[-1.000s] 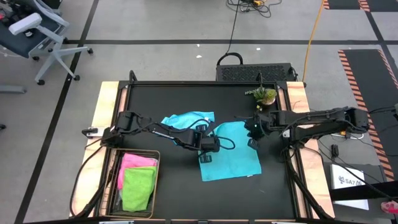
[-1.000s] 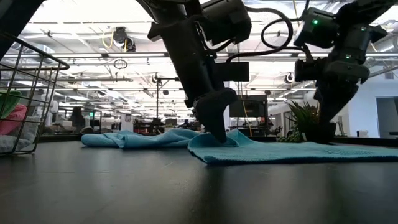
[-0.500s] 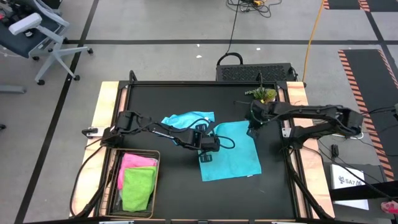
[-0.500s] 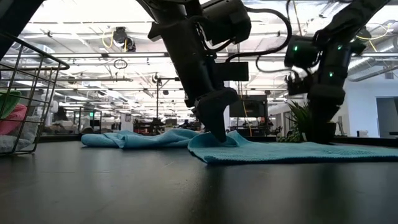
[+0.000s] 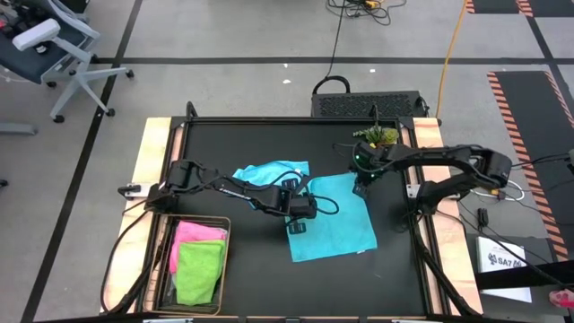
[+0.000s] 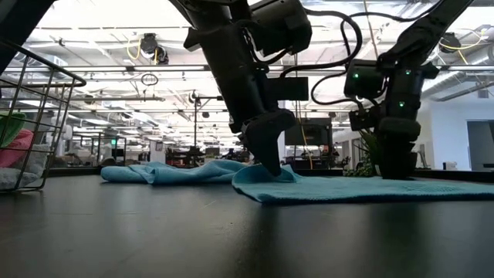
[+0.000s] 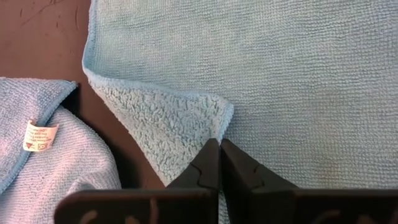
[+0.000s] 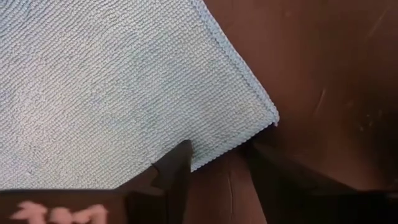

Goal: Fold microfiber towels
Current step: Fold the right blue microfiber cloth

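A teal towel (image 5: 332, 220) lies spread flat in the middle of the table. A flap at its left edge is turned over, fluffy side up (image 7: 165, 118). My left gripper (image 5: 300, 215) is shut at that flap. A light blue towel (image 5: 269, 172) lies crumpled just beyond it, with a small tag (image 7: 38, 135). My right gripper (image 8: 217, 163) is open at the teal towel's far right corner (image 8: 268, 117), one finger over the cloth and one over the bare table. Whether it touches the cloth, I cannot tell. My left gripper has its two fingers shut together on the rim of the teal towel's turned-over flap (image 7: 225, 127). The fingers come from above, slanting down (image 6: 272, 158). The towel lies on the table, with a small hump beside the fingertips (image 6: 292, 173).
A wire basket (image 5: 167, 235) at the near left holds a pink towel (image 5: 199, 235) and a lime green towel (image 5: 199, 271). A small potted plant (image 5: 381, 136) stands at the far right, close behind my right gripper. Bare black table lies along the near and far edges.
My right gripper has gone a little toward the table's far edge and left, its arm folding at the elbow, and now stands at the teal towel's far right corner. The towels lie as before.
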